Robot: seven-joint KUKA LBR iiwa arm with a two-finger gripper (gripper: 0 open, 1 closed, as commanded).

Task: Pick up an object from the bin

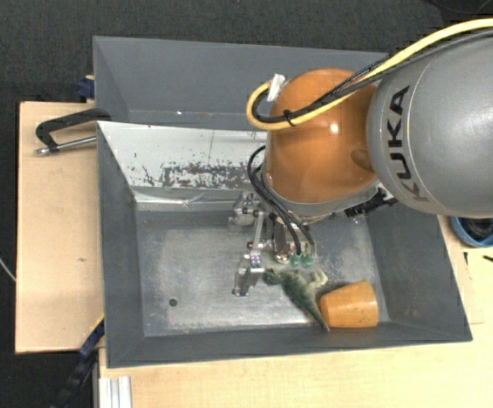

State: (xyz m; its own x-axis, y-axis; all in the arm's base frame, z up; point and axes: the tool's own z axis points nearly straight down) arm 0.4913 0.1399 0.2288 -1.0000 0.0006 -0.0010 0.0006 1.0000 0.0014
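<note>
Low over grey metal bin (187, 262) floor, gripper (268, 274) fingers spread apart, nothing between them, just beside dark green item (302, 289) touching orange block (350, 304) near lower-right corner.

This looks like a robotics lab or test cell. A large grey industrial arm (450, 134) marked KUKA, with an orange cover (323, 138) at its wrist and a yellow cable (416, 46) running along it, reaches into a scuffed grey metal bin (187, 75) set over dark carpet (25, 32).
</note>
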